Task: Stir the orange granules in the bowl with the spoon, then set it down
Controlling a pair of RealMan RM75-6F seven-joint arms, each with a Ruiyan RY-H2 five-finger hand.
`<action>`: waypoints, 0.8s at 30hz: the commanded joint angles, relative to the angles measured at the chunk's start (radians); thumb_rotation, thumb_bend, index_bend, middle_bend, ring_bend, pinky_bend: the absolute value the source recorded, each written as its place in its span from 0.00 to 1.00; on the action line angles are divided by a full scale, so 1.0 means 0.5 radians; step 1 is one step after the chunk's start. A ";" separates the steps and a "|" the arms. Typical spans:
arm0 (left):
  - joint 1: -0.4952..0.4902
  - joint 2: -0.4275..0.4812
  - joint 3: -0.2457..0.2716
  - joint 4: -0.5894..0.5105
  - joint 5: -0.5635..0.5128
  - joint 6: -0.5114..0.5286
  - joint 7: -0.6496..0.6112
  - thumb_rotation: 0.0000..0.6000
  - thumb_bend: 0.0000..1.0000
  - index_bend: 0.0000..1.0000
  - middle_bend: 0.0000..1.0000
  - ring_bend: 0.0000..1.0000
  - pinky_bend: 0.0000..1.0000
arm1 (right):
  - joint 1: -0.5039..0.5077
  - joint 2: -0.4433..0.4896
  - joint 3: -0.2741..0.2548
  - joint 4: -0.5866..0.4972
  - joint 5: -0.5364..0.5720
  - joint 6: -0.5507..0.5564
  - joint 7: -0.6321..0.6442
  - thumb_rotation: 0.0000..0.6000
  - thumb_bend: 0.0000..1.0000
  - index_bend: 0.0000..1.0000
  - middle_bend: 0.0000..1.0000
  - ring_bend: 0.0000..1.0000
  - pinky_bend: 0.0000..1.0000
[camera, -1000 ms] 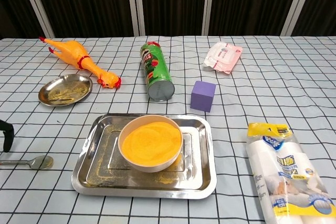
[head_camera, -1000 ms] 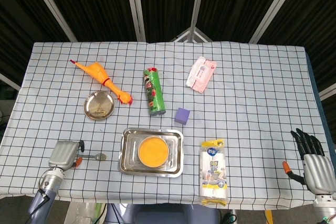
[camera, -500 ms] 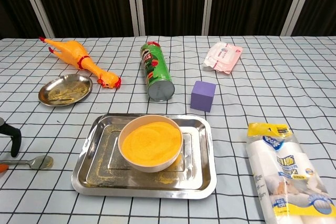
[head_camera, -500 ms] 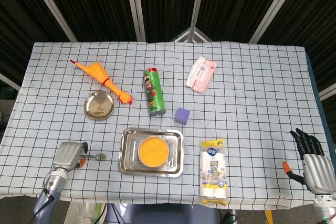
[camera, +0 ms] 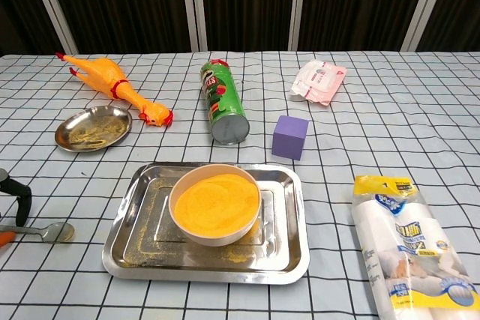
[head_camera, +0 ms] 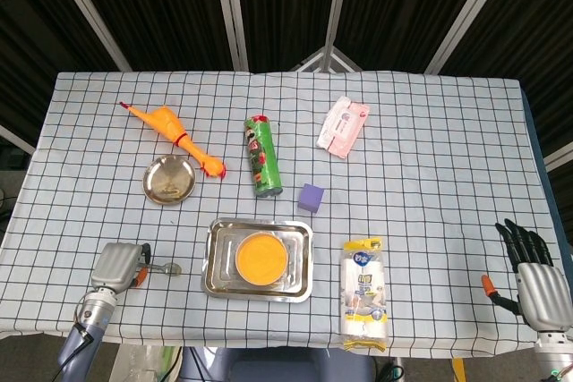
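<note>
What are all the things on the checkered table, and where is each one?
Spoon: one, silver, lying near left edge, at the left hand.
Bowl of orange granules: one, white, inside the tray.
Tray: one, steel, front centre.
Small dish: one, metal, left, behind the spoon.
Rubber chicken: one, orange, back left.
Chips can: one, green, lying centre.
Cube: one, purple, right of the can.
Wipes pack: one, pink-white, back right.
Paper cup sleeve: one, yellow-topped, front right.
Left hand: grey, over spoon handle.
Right hand: black-fingered, off table's right edge.

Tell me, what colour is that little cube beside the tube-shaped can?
Purple. The cube shows best in the chest view, right of the can.
</note>
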 commanded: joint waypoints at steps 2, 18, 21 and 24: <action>-0.002 0.029 -0.016 -0.051 0.026 0.029 -0.036 1.00 0.54 0.53 0.99 0.96 0.92 | 0.000 0.000 0.000 -0.001 0.000 0.001 0.002 1.00 0.40 0.00 0.00 0.00 0.00; -0.196 0.232 -0.215 -0.579 0.015 0.083 0.261 1.00 0.54 0.53 0.99 0.96 0.93 | 0.002 -0.002 -0.001 -0.003 -0.007 0.002 -0.009 1.00 0.40 0.00 0.00 0.00 0.00; -0.277 0.211 -0.257 -0.695 -0.065 0.079 0.453 1.00 0.54 0.53 0.99 0.96 0.93 | 0.003 -0.002 -0.001 -0.001 -0.005 -0.002 -0.008 1.00 0.40 0.00 0.00 0.00 0.00; -0.357 0.169 -0.287 -0.772 -0.175 0.072 0.634 1.00 0.54 0.53 0.99 0.96 0.93 | 0.003 -0.001 -0.001 0.000 -0.006 -0.001 -0.003 1.00 0.40 0.00 0.00 0.00 0.00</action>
